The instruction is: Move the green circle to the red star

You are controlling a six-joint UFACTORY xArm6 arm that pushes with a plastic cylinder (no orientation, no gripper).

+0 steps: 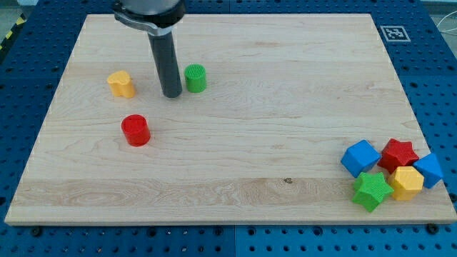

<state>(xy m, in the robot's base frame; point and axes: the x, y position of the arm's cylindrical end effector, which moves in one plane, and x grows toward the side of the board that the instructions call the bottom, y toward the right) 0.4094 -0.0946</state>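
Rod is coming down from the view's top-left, my tip (171,94) is sitting on the board just to the view's left of the green circle (195,78), a hair apart or barely touching, can't tell which. No jaws on this rig, just the bare rod end, so nothing is spreading or pinching. Green circle is standing upright in the upper-left part of the wooden board (235,164). Red star (398,155) is sitting well apart from it, down at the view's lower right, packed in a cluster. Count is running at eight blocks: two red (star plus a red cylinder (135,130) below-left of my tip), two green (circle plus a green star (371,190)), two blue (blue cube (360,158) touching the red star's left, another blue block (430,170) on its right), two yellow (yellow block (121,83) left of my tip, yellow block (407,183) in the cluster, under the red star). Cluster is holding five, the left side three.
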